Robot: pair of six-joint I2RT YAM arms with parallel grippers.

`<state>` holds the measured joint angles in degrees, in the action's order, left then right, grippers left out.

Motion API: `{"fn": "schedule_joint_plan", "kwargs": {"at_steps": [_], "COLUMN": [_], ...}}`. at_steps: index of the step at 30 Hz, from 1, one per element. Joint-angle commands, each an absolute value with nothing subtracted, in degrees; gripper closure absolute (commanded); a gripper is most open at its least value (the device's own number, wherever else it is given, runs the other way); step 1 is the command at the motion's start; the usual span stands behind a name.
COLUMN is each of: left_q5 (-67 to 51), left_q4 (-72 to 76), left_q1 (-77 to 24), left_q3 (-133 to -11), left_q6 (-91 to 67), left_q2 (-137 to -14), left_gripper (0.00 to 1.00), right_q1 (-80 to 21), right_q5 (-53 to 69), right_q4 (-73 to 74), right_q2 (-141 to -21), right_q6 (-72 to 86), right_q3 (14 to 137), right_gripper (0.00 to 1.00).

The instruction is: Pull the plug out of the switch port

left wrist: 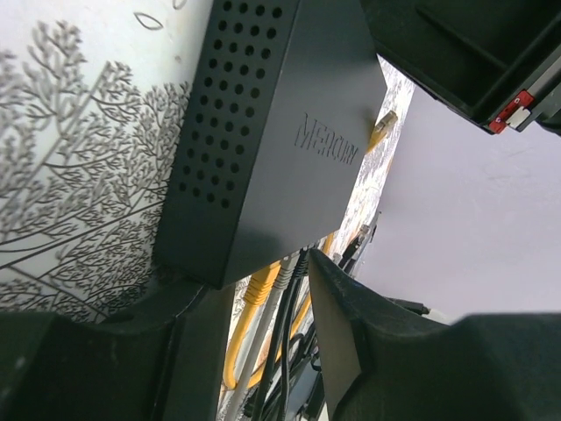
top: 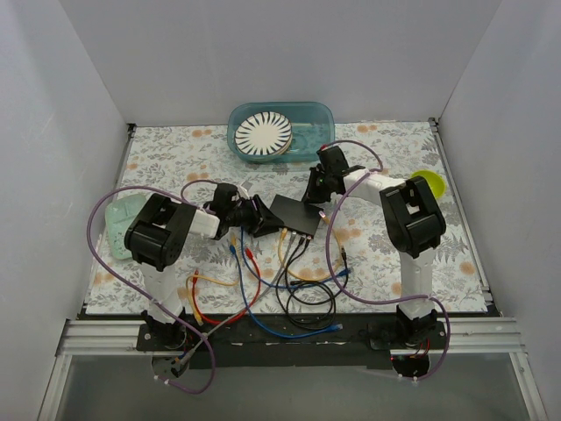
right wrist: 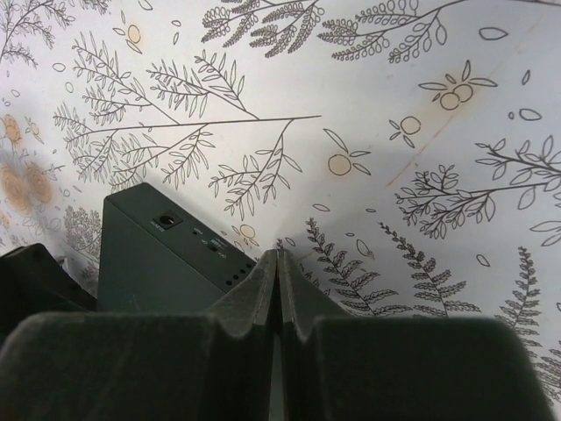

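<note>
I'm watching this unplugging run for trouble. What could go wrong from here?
Several cables crowd the switch sockets by the open left gripper, so it might grab the wrong one. The right gripper is shut beside the switch's rear, not holding it, so the switch may slide when pulled.

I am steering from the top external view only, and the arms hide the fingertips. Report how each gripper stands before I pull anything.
Observer: The right gripper is shut on nothing, its tips beside the switch at the edge with the round power socket.
Operator: Now the left one.
Observer: The left gripper is open, with a corner of the switch at the gap between its fingers.
Operator: Say what shows through that gap.
Observer: A yellow cable, a grey cable and black ones come off the switch's edge and run past beyond the fingertips.
</note>
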<state>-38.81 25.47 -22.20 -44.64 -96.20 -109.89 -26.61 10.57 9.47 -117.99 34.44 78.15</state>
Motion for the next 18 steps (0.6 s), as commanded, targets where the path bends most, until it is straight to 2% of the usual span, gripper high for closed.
{"fn": "schedule_joint_plan", "kwargs": {"at_steps": [1, 4, 7, 12, 18], "left_q5": [-38.24, -37.88, -38.76, -39.72, -40.60], "left_q4": [23.73, 22.94, 23.81, 25.66, 28.12], "left_q1": [-23.20, -23.20, -23.20, -23.20, -23.29], "left_q3": [-43.69, -43.07, -42.45, -40.17, -39.02], "left_q6": [-94.13, -93.34, -93.43, -93.95, -95.01], "left_q2": [-109.95, -108.64, -108.20, -108.02, -108.54], "left_gripper": [0.61, 0.60, 0.60, 0.61, 0.62], "right_q1": [-27.42, -27.42, -27.95, -29.53, -30.94], "right_q5": [7.13, 4.66, 7.28, 20.27, 22.94], "right_q4": [13.89, 12.75, 10.11, 8.35, 8.17], "right_q2": [-114.36, -109.19, -105.74, -108.28, -111.97], "right_q6": [33.13, 33.75, 34.19, 34.80, 34.45], "right_q3": [77.43, 76.73, 75.32, 74.53, 71.55], "right_gripper": [0.89, 0.88, 0.87, 0.89, 0.91]}}
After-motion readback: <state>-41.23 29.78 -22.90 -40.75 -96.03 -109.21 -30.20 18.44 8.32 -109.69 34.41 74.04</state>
